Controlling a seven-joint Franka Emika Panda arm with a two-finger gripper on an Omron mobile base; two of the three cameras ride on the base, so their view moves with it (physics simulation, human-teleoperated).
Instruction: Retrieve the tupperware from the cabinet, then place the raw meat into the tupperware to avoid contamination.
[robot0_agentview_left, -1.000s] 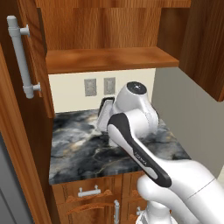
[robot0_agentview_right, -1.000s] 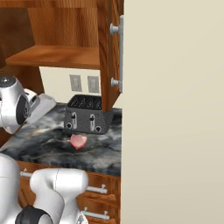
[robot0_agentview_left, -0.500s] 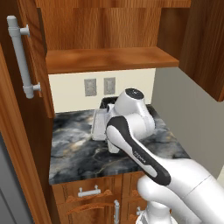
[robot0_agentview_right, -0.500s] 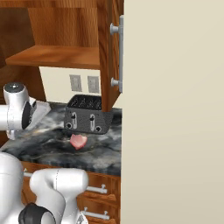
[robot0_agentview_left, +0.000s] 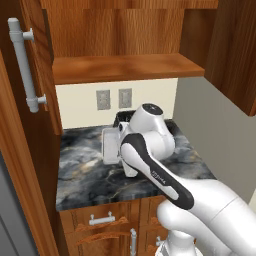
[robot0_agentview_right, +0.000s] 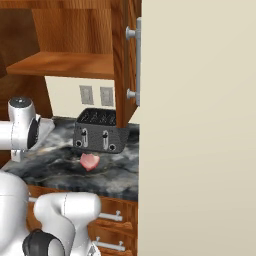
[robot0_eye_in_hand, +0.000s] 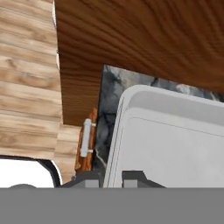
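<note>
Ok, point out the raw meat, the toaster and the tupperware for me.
raw meat (robot0_agentview_right: 89, 161): right base view, middle of the pink slab.
toaster (robot0_agentview_right: 100, 137): right base view, its front face.
tupperware (robot0_eye_in_hand: 170, 144): hand view, its flat whitish face.

Much of the working end is screened by the arm, and several things run off the frame edges.

From the left base view the white arm covers the gripper (robot0_agentview_left: 116, 150) and most of the small whitish translucent plastic tupperware (robot0_agentview_left: 110, 146), leaving a pale slab at the wrist; the finger closure cannot be read. In the hand view the tupperware (robot0_eye_in_hand: 170, 140) is cut by the right and bottom edges, and the dark fingertips (robot0_eye_in_hand: 135, 177) barely rise above the bottom. From the right base view the dark grey toaster (robot0_agentview_right: 100, 131) stands behind the pink-red oval raw meat (robot0_agentview_right: 89, 161), and the reddish-brown wooden cabinet (robot0_agentview_right: 65, 60) runs past the top and left edges.
</note>
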